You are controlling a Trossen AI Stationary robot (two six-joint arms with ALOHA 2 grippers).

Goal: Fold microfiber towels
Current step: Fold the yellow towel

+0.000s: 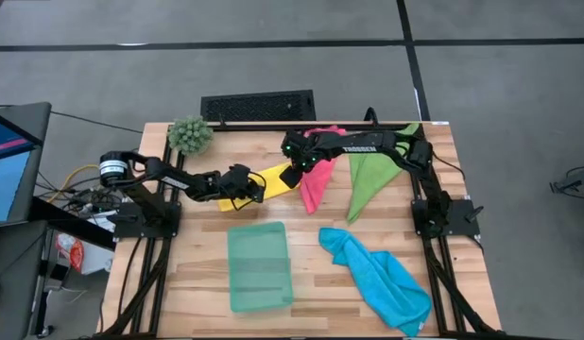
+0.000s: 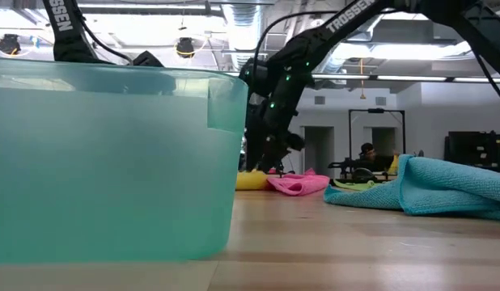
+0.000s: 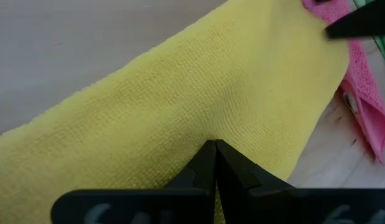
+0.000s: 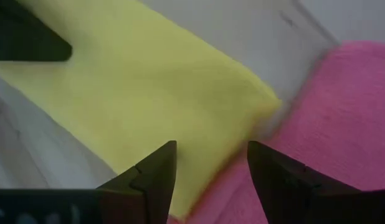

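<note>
Yellow towel (image 1: 276, 178) stretched under two grippers, mid-table beside the pink towel (image 1: 317, 181).
Left gripper (image 3: 215, 163) rests shut on its middle; right gripper (image 4: 210, 167) (fingers apart) hovers over one end.

Grey floor (image 1: 500, 85), ceiling strip lights (image 2: 153, 10)

The yellow microfiber towel (image 3: 199, 87) showed a fine, nubbly woven cloth surface, matt and soft. The pink microfiber towel (image 4: 342, 99) beside it looked like the same fuzzy cloth. The bright blue microfiber towel (image 2: 444, 187) lay in soft matt folds. The pale teal translucent plastic tray (image 2: 112, 162) was smooth and faintly glossy. The light planked wooden table (image 1: 197, 283) had a smooth, low-sheen finish.
</note>
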